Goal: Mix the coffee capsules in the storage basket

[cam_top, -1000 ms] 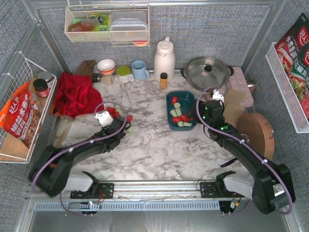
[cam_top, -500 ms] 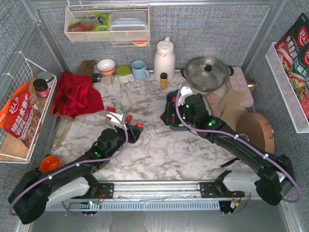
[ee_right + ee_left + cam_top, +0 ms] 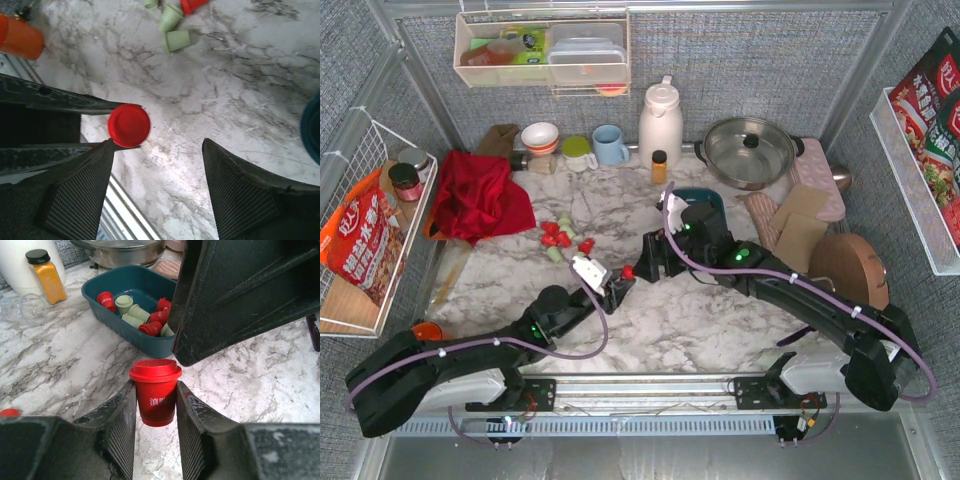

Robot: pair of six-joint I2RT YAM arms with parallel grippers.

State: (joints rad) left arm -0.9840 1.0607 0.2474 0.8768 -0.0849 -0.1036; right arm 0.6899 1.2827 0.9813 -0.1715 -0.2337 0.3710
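My left gripper point(image 3: 155, 412) is shut on a red coffee capsule point(image 3: 155, 390), held upright well above the marble top; the same capsule point(image 3: 628, 272) shows at mid-table in the top view. My right gripper point(image 3: 157, 146) hangs open just above it, its left fingertip beside the capsule's red lid point(image 3: 129, 125). Nothing sits between its fingers. The teal storage basket point(image 3: 145, 340) behind holds several red and green capsules point(image 3: 137, 317); in the top view the basket point(image 3: 703, 196) is mostly hidden by the right arm. More loose capsules point(image 3: 560, 235) lie at left.
An amber bottle point(image 3: 659, 166), white jug point(image 3: 660, 120), steel pot point(image 3: 750, 150) and blue mug point(image 3: 610, 145) line the back. A red cloth point(image 3: 475, 195) lies at left, a wooden board point(image 3: 850, 275) at right, an orange cup point(image 3: 425, 330) by the left arm.
My left gripper has carried the red capsule from the loose pile rightward to mid-table. My right gripper has moved left from the basket to above it, its jaws narrowing somewhat.
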